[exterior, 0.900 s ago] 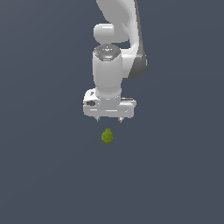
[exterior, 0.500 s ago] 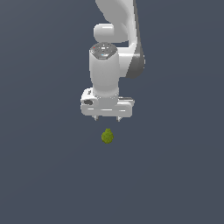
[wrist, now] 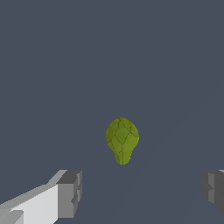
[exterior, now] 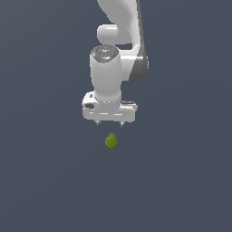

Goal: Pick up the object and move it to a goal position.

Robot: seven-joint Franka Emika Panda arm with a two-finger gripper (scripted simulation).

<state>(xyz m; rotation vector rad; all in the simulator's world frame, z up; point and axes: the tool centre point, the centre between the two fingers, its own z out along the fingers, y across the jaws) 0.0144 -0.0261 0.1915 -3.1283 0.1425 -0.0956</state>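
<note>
Hovering at about the same height as 0.9 s ago, jaws (exterior: 109,125) wide open just above untouched object (exterior: 111,141).

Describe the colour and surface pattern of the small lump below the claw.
Olive-green roundish lump with thin dark crack-like lines; clearest in the wrist view.

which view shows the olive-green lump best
The wrist view: the olive-green lump fills more of the picture there, so its cracked, lined surface and tapered end are clear, framed between the open gripper fingers. In the exterior view it is only a tiny green blob below the gripper, apart from it, with no surface detail.
</note>
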